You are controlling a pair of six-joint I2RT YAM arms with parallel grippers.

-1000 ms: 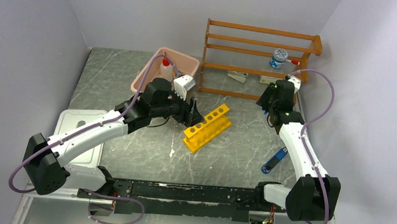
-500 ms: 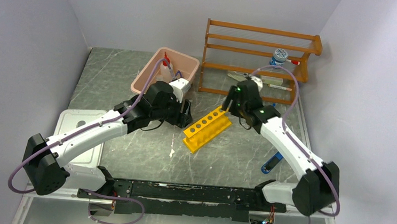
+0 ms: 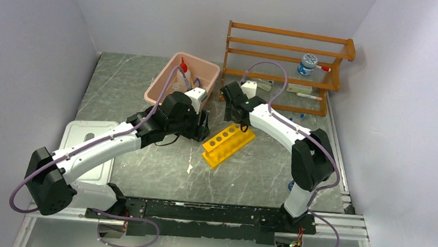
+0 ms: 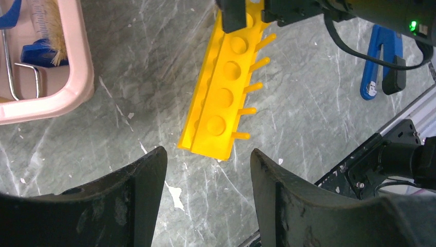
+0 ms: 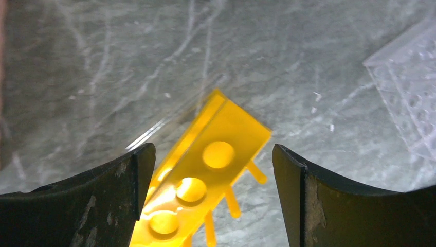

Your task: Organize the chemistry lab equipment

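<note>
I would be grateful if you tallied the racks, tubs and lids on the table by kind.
Racks: 2 (yellow holed rack, wooden shelf rack)
Tubs: 1 (pink tub)
Lids: 1 (white lid)
Total: 4

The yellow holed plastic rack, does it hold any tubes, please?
No, every hole of the yellow holed plastic rack that shows is empty.

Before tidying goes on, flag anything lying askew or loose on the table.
The rack sits diagonally mid-table, squared to nothing. A blue item lies loose beyond it. White flecks lie beside the rack.
</note>
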